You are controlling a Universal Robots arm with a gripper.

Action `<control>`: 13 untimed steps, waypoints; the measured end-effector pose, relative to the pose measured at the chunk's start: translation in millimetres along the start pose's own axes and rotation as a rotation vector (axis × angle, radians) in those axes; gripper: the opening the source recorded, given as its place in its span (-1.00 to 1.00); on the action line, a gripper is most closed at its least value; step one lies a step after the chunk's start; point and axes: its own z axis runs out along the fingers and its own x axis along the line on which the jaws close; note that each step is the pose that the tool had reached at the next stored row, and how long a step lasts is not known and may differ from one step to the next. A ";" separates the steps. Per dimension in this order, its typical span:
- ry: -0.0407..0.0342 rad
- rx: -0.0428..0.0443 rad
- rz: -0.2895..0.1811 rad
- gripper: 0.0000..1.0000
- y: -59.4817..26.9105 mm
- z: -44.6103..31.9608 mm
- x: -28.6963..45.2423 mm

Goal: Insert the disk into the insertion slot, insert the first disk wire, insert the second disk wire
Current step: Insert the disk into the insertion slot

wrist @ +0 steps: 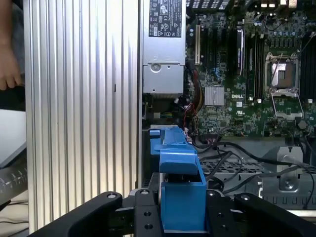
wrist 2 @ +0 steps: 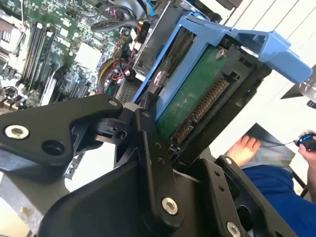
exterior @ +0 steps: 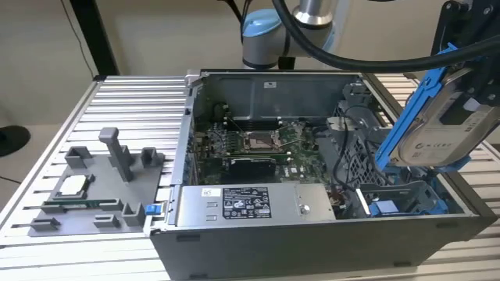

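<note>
Noted ribbed metal table (exterior: 117, 105) carrying open computer case (exterior: 312, 252), side panel off. Inside, made out motherboard (exterior: 250, 149) and silver power-supply box (exterior: 250, 205); right end of case just inside frame edge in exterior view. Logged grey parts fixture (exterior: 93, 199) on table at exterior view's left of case, apart from it. Made out of the arm (exterior: 262, 29) a pale-blue joint with thick black cable behind case; rest cropped at top. Found gripper (wrist: 182, 215) clamped narrowly on the disk (exterior: 437, 137), black fingers (wrist: 145, 217) pressing both sides of its blue carrier in first wrist view. Recorded the disk steeply tilted, label outward, above the insertion slot (exterior: 399, 202) at case's near right corner; not seated. Could not tell whether lower end touches cage. Read green circuit board and connector row on underside in second wrist view. Spotted person's hand (wrist: 7, 64) beside table, cropped.
</note>
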 end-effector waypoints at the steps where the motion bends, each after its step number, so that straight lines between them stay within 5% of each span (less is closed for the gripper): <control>1: 0.0000 0.0004 0.000 -1.00 -0.1 1.2 0.3; 8: -0.0013 0.0063 0.000 -1.00 -0.5 11.6 2.8; 13: -0.0102 0.0064 0.000 -1.00 -0.7 17.7 6.0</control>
